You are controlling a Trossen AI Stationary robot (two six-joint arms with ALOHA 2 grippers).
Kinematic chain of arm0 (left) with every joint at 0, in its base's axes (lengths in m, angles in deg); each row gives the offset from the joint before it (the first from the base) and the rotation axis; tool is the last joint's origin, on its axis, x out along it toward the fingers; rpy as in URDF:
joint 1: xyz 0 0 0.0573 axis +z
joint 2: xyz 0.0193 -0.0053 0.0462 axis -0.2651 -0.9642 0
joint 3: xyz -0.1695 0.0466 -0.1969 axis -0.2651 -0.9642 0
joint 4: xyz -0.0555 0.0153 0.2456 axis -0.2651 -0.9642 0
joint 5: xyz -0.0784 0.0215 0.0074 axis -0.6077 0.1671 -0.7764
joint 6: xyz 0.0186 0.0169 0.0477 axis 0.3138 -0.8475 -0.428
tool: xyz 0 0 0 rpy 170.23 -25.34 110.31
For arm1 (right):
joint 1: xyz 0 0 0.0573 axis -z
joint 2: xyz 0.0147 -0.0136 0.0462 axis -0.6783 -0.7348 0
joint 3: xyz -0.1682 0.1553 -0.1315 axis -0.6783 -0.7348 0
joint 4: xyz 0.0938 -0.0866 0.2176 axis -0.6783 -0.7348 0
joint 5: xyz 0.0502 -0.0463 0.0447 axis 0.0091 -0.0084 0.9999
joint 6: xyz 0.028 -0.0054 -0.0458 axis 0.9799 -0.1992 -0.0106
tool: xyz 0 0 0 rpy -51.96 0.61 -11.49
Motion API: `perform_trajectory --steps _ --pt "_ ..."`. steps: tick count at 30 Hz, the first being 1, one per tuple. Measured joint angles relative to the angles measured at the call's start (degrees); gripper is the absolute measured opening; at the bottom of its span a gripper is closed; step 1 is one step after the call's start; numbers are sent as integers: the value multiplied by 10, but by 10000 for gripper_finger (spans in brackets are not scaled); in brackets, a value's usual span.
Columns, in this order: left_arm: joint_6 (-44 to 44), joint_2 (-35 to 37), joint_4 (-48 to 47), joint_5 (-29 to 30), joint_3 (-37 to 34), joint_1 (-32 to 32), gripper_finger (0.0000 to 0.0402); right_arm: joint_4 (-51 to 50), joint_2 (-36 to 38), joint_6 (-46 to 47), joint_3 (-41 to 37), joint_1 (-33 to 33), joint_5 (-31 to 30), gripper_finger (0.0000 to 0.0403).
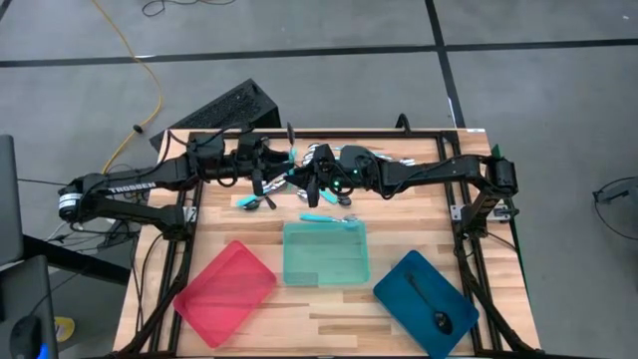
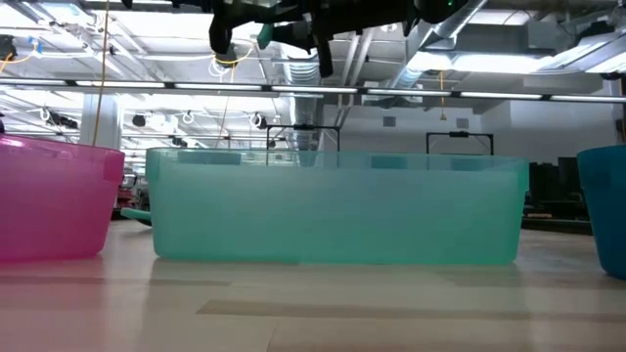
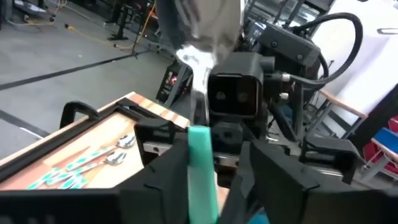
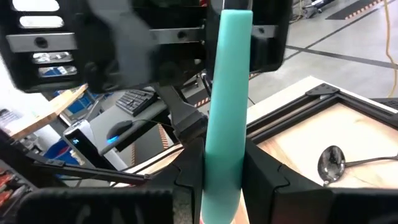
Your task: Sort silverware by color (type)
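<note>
- Table [image 1: 299, 309]: both arms reach in from the sides and meet over its back middle, left arm [image 1: 150, 179] and right arm [image 1: 439, 172].
- Trays along the front: red tray [image 1: 225, 292] left, teal tray [image 1: 325, 264] middle, blue tray [image 1: 414, 284] right. In the low view the teal tray wall hides the table behind it.
- Black box on the floor just behind the table's back-left corner.
- Right gripper [image 4: 224, 180]: fingers snug on both sides of the held spoon [image 4: 227, 93], gripping its turquoise handle, off the table.
- Left gripper [image 3: 208, 186]: facing the right one, jaws parted around the same handle, a gap showing on one side, no clamp.
- Spoon pile [image 1: 384, 157]: on the table's back middle, just beside the grippers.
- Loose spoon [image 1: 329, 218]: turquoise handle, lying at the teal tray's back rim; in or out, cannot tell.
- Second loose spoon [image 1: 254, 202]: on the table near the left gripper.
- Dark spoon [image 1: 439, 317]: in the blue tray.
</note>
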Motion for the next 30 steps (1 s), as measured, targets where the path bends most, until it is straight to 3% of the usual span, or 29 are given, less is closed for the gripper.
perform_trajectory --steps 6,11,19,24,30 --pt "-19 5 -57 0 0 0 202 -28 10 0 0 13 -2 99" --pt "-36 14 -89 1 0 1 205 -59 39 -4 2 32 -14 99" --pt "-62 63 -171 16 0 38 206 -205 113 -30 0 54 -36 99" --pt "-65 108 -223 38 0 77 206 -313 136 -31 0 32 -45 99" --pt "-60 153 -254 50 0 119 206 -361 127 -10 0 -30 -45 99"
